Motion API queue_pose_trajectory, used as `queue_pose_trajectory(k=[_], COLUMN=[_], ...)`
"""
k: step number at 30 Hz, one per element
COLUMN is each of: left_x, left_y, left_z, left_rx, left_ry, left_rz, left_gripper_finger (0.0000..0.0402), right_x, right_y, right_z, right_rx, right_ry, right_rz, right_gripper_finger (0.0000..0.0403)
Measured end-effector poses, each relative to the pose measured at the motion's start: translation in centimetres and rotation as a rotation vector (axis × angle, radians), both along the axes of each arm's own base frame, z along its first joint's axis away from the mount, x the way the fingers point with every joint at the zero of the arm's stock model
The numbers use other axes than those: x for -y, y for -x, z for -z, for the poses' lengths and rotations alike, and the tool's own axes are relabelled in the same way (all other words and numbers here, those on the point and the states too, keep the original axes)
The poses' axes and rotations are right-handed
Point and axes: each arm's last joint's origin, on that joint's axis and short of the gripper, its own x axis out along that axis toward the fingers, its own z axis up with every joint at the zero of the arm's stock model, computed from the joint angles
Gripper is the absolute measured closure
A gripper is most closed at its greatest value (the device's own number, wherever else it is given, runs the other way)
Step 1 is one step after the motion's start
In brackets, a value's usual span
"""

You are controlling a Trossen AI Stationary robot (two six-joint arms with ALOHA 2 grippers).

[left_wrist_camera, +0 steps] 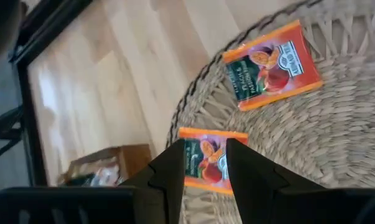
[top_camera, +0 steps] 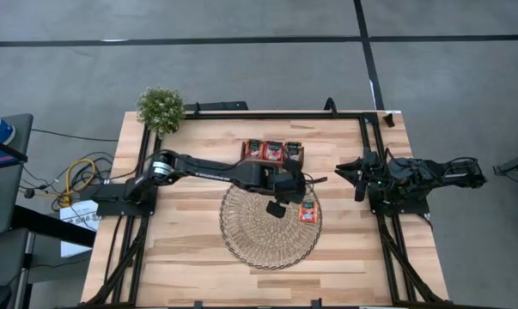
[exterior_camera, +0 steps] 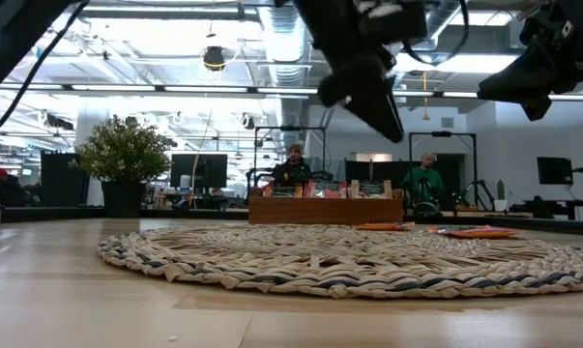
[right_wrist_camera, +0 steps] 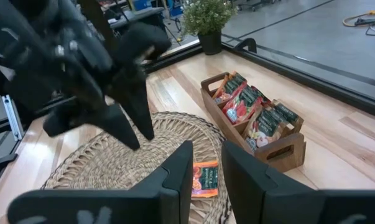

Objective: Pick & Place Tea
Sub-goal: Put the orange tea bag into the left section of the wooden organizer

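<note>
While left gripper [top_camera: 277, 206] hovers near mat's edge, sachet [top_camera: 308, 211] near rim

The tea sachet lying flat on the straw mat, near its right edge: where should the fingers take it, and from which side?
Probably from straight above, across two opposite edges of the sachet. It lies flat on the woven mat, offering no raised part; only its thin edges can be pinched.

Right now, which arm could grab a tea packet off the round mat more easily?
Left. The left claw hangs open over the mat, right above a tea packet. The right claw waits by the table's right edge, off the mat.
</note>
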Motion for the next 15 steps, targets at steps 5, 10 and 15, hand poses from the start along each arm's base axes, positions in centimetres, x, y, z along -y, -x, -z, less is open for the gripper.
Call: queue_pose_trajectory(k=[5, 10, 15], left_x=[-0.1, -0.8, -1.7], left_y=[-0.8, -1.4, -1.6], left_z=[2.3, 3.4, 4.3], left_rx=[-0.036, -0.025, -0.033], left_ry=[-0.009, 0.037, 0.059], left_rz=[0.026, 0.006, -0.040], left_gripper_finger=[0.0292, 0.0292, 0.0292], right_x=[0.0, 0.0, 0.0], right_y=[0.0, 0.0, 0.0], right_z=[0.0, 0.0, 0.0], right_rx=[0.001, 0.003, 0.000], right_ry=[0.000, -0.001, 0.000], right_rz=[-0.001, -0.001, -0.001], right_gripper_finger=[0.0326, 0.0326, 0.0326])
